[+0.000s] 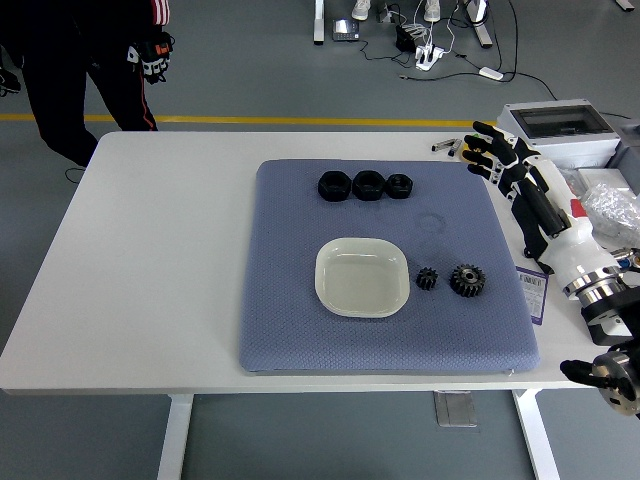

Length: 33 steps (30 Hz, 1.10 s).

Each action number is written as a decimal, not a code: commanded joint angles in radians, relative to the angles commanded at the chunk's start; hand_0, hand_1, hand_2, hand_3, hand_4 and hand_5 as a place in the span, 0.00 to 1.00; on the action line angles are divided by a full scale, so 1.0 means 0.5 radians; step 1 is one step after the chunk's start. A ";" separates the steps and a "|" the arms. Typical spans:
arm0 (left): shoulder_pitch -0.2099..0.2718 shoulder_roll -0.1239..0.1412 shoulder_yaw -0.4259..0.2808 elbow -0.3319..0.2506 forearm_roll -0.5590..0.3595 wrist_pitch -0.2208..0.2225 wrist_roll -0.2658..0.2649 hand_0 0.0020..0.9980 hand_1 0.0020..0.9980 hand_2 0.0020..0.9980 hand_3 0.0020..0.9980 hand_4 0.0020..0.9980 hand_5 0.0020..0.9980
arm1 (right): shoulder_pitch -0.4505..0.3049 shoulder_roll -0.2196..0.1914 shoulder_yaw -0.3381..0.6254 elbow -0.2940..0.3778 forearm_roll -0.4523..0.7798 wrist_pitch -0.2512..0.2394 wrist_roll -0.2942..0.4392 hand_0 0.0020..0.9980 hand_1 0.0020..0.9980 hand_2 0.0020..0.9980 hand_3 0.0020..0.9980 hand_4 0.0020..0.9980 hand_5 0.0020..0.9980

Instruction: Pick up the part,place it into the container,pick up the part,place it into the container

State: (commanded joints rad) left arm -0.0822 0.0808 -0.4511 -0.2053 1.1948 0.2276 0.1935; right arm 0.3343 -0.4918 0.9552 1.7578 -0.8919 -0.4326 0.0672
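Observation:
A white square dish (361, 277) sits on the blue-grey mat (300, 330), just below its middle. To the dish's right lie a small black gear (427, 279) and a larger black gear (466, 280). Three black nuts (366, 186) stand in a row near the mat's far edge. My right hand (495, 153) hovers over the mat's far right corner with fingers spread, holding nothing, well away from the gears. My left arm is out of view.
A grey box (560, 130) and clear plastic bags (612, 208) crowd the table's far right. A small label card (533, 288) lies by the mat's right edge. A person in dark clothes (90, 70) stands beyond the far left corner.

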 joint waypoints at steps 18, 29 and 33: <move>0.000 0.006 0.006 0.001 -0.022 -0.003 -0.003 0.64 0.63 0.66 0.61 0.62 0.64 | 0.003 0.010 -0.017 0.005 -0.056 -0.016 -0.030 0.88 0.83 0.84 0.85 1.00 0.78; 0.001 0.009 0.013 0.000 -0.034 -0.006 -0.005 0.64 0.63 0.67 0.61 0.62 0.64 | 0.010 0.009 -0.016 0.011 -0.057 -0.015 -0.033 0.88 0.83 0.84 0.85 1.00 0.75; 0.003 0.009 0.023 0.000 -0.050 -0.003 -0.008 0.64 0.63 0.67 0.61 0.62 0.64 | 0.004 0.008 -0.018 0.010 -0.057 -0.015 -0.032 0.88 0.83 0.84 0.85 1.00 0.75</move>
State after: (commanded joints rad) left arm -0.0809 0.0855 -0.4397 -0.2052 1.1698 0.2263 0.1893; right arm 0.3365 -0.4878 0.9462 1.7629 -0.9206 -0.4402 0.0510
